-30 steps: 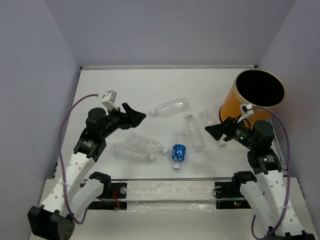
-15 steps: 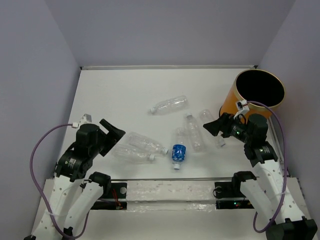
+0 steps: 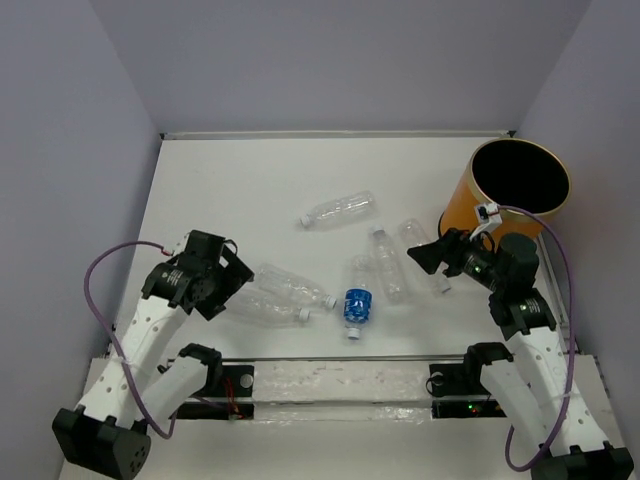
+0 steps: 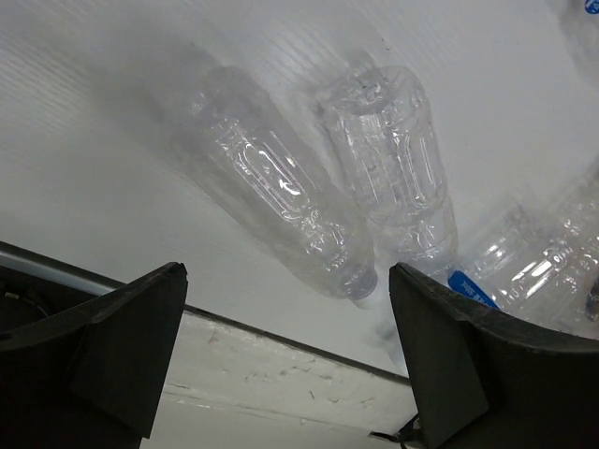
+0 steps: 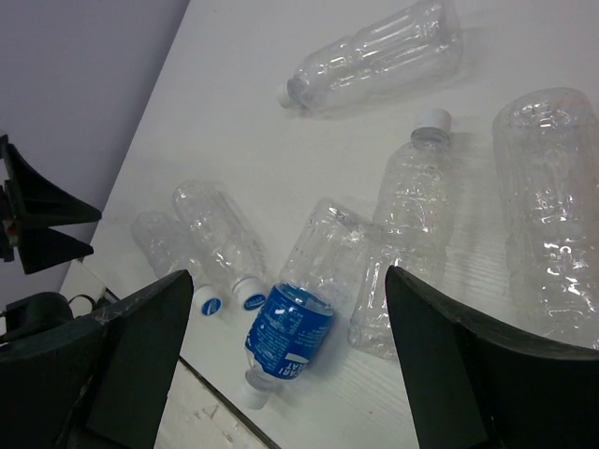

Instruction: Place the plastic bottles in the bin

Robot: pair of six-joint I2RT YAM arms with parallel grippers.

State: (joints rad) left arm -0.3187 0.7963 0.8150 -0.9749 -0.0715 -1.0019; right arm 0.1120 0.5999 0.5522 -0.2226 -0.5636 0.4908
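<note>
Several clear plastic bottles lie on the white table. One lies apart at the back [image 3: 340, 211]. Two lie side by side in the middle [image 3: 388, 262], [image 3: 418, 240]. The blue-label bottle [image 3: 357, 298] lies in front of them, also in the right wrist view [image 5: 292, 323]. Two more lie at the left [image 3: 292, 284], [image 3: 262, 306], also in the left wrist view [image 4: 281, 201], [image 4: 393, 168]. The orange bin [image 3: 478, 205] stands at the right rear. My left gripper [image 3: 234, 288] is open and empty, just left of the two left bottles. My right gripper [image 3: 430, 258] is open and empty, over the middle bottles beside the bin.
Lilac walls close the table at the left, back and right. A pale bar [image 3: 330, 380] runs along the near edge between the arm bases, seen close below the left gripper [image 4: 281, 374]. Purple cables loop beside both arms.
My left arm has pulled back and dropped low, its gripper now beside the two left bottles. My right gripper has hardly moved. No bottle has moved.
</note>
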